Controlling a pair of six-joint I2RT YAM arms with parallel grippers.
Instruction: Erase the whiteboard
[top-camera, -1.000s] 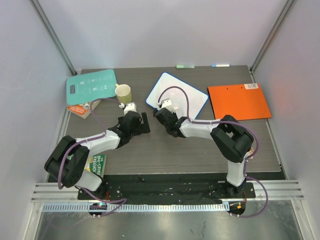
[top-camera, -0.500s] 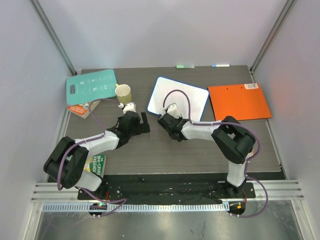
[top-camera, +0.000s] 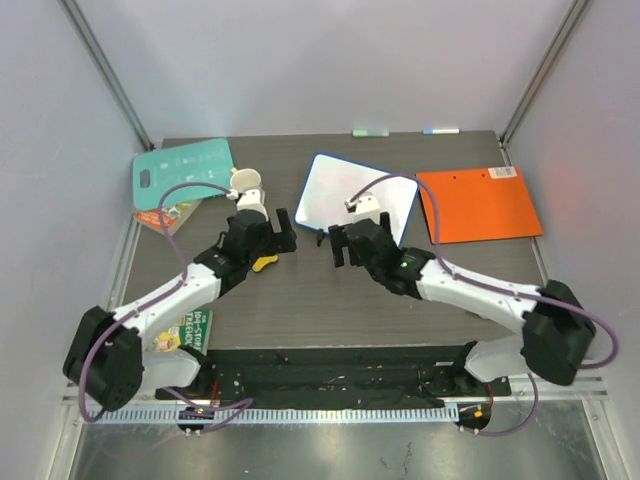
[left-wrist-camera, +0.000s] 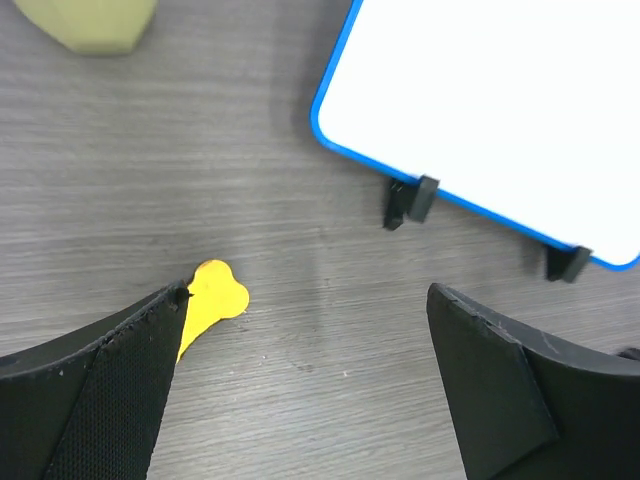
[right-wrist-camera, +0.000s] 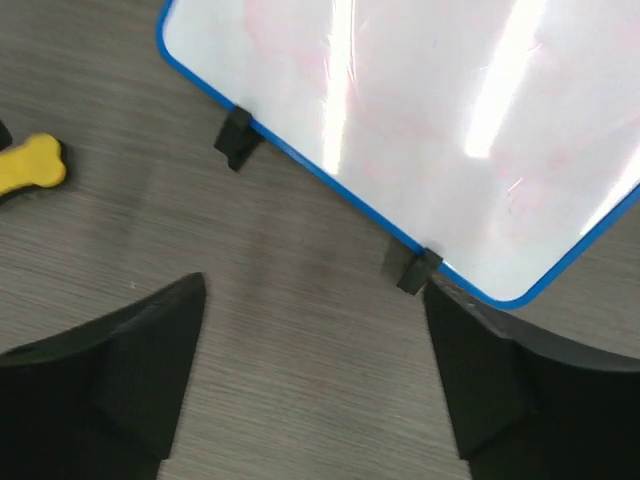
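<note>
Whiteboard (top-camera: 335, 195): long axis left-right, right end slightly nearer, feet (left-wrist-camera: 410, 198) on near edge. Left pincer (left-wrist-camera: 308, 295) and right pincer (right-wrist-camera: 315, 290) open, empty.

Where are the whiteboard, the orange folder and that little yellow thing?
whiteboard (top-camera: 330, 195): overhead view, on its white face.
orange folder (top-camera: 478, 203): overhead view, middle of its cover.
yellow piece (left-wrist-camera: 212, 290): left wrist view, on its rounded end.
</note>
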